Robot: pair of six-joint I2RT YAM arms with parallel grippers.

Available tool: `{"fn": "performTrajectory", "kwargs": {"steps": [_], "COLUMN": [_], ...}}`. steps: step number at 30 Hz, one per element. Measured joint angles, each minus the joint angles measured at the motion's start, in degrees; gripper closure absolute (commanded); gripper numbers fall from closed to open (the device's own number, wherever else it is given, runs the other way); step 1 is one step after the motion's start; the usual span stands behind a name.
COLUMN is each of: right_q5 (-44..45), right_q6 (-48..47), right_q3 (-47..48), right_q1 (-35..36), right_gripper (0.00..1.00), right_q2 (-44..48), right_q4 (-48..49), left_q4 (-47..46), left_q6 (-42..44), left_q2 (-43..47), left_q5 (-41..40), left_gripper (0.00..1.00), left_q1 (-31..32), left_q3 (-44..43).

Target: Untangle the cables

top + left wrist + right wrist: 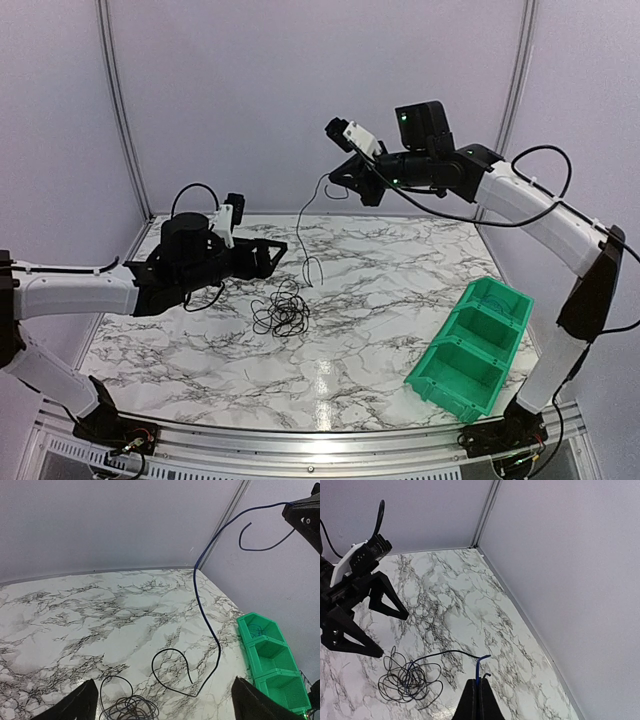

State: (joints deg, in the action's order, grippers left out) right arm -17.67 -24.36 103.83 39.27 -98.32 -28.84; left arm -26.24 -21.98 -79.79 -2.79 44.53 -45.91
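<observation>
A small loopy tangle of thin black cables (281,312) lies on the marble table, left of centre. It also shows in the left wrist view (127,707) and the right wrist view (409,680). My right gripper (347,178) is raised high over the table's back and is shut on a thin blue cable (478,669). This blue cable (303,228) hangs down and ends in a loop above the table (216,640). My left gripper (283,250) is open and empty, well above the table, just behind and left of the tangle.
A green three-compartment bin (471,347) stands at the right of the table, also in the left wrist view (272,657). Grey walls close the back and sides.
</observation>
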Motion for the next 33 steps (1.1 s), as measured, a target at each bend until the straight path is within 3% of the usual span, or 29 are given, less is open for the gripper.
{"fn": "performTrajectory", "kwargs": {"steps": [5,10,15,21,33], "right_q5": [2.6,3.9,3.5,2.3,5.3], "right_q6": [-2.9,-6.2,-10.8,-17.4,-27.1], "right_q3": [-6.1,-12.8,-17.6,-18.6,-18.9], "right_q1": [-4.4,-9.6,-17.2,-26.1,-28.6], "right_gripper": [1.0,1.0,1.0,1.0,1.0], "right_q2": [5.8,12.2,17.3,22.7,36.1], "right_q4": [-0.5,-1.2,-3.8,-9.6,-23.5], "left_q4": [7.6,13.7,14.9,15.2,17.3], "left_q6": [1.9,9.0,16.0,17.9,16.1], "left_q2": [-3.0,-3.4,-3.1,-3.2,-5.7], "left_q5": [0.8,0.7,0.5,4.3,6.3], "left_gripper": [0.01,0.01,0.01,0.01,0.01], "left_q1": [0.0,0.0,-0.1,-0.7,-1.2], "left_q3": [-9.1,-16.0,-13.9,-10.8,-11.1]}}
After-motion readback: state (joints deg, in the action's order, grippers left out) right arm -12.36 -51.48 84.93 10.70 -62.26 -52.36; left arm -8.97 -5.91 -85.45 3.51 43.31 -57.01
